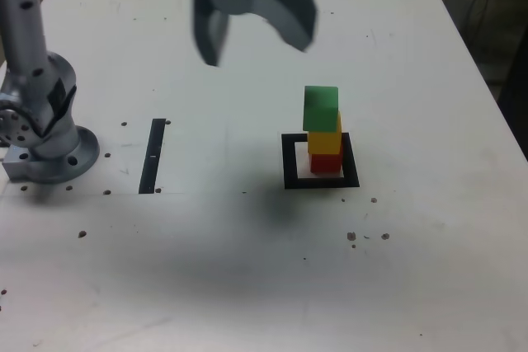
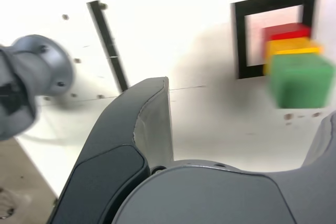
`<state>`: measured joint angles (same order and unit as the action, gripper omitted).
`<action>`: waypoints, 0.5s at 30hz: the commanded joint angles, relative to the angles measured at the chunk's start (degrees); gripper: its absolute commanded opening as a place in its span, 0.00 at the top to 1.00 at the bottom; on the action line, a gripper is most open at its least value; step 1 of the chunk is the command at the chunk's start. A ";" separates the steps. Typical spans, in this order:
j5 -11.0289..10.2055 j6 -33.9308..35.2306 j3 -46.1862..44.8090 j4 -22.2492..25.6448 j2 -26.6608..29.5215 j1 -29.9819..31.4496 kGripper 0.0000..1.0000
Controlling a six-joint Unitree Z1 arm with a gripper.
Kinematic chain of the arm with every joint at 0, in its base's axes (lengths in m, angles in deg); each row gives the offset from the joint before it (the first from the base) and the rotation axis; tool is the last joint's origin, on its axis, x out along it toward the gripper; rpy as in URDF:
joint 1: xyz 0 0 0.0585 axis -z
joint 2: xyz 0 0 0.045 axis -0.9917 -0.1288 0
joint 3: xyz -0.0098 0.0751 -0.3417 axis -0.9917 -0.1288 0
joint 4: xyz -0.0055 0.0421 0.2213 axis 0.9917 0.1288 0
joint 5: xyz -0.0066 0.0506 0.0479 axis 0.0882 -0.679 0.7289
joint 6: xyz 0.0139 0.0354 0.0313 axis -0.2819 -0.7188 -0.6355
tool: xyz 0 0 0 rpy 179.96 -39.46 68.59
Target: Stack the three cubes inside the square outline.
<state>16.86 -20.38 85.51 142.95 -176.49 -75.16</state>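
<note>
Overhead, nearest the exterior camera, the gripper [image 1: 257,49] is hovering with its jaws spread wide, blurred and holding nothing, well apart from the blocks. Below it, the white worktop [image 1: 190,286] is carrying everything else. Toward the exterior view's right edge of that worktop, the square black outline [image 1: 291,172] is lying flat around a pale centre. Inside it, the red cube [image 1: 326,164] is forming the base of an upright stack, sitting nearer the outline's right side than its left in the exterior view. The yellow cube [image 1: 324,143] is resting on the red one, and the green cube [image 1: 321,109] is topping the yellow. Over by the worktop's left edge in the exterior view, a straight black strip [image 1: 153,158] is lying apart from the outline, and the arm's grey round base [image 1: 62,158] is standing beyond the strip, near that same edge.
</note>
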 commanded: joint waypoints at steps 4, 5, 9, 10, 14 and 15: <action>0.60 -1.73 -6.31 0.58 7.62 -2.01 0.01; 0.56 -1.95 -7.93 0.48 8.14 -2.39 0.01; -0.05 -2.25 -16.20 -0.74 9.57 -3.11 0.01; -0.13 -2.25 -18.34 -1.40 9.77 -3.13 0.01; -0.09 -2.26 -26.24 -5.30 10.61 -3.13 0.01; -0.04 -2.27 -27.94 -6.46 10.93 -3.13 0.01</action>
<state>16.75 -22.55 60.39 137.79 -166.27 -78.18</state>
